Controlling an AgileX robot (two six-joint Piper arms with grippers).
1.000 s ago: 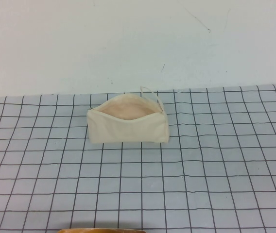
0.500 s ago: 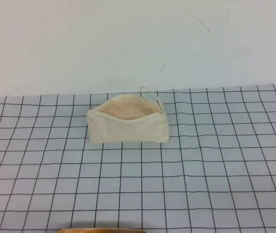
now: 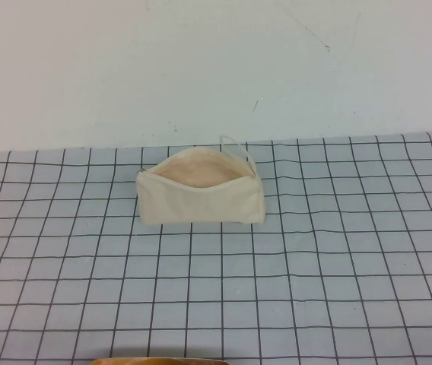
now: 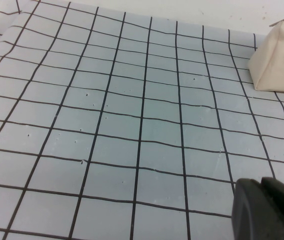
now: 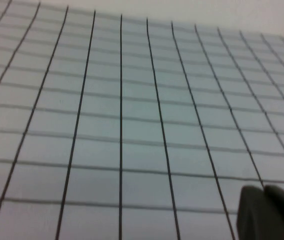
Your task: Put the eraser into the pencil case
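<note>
The pencil case (image 3: 199,193) is a cream fabric pouch standing on the grid mat at the middle back, its mouth open upward and showing pinkish-beige lining. A thin cord loop (image 3: 231,142) sticks up at its far right end. One end of the case also shows in the left wrist view (image 4: 280,65). The eraser is not visible in any view. My left gripper (image 4: 268,211) shows only as dark fingertips pressed together, low over the mat and well short of the case. My right gripper (image 5: 269,214) shows the same way, fingertips together over bare mat. Neither arm appears in the high view.
The pale blue mat with black grid lines (image 3: 315,266) covers the table up to a white wall (image 3: 201,68). A curved orange-brown edge (image 3: 159,361) peeks in at the near bottom of the high view.
</note>
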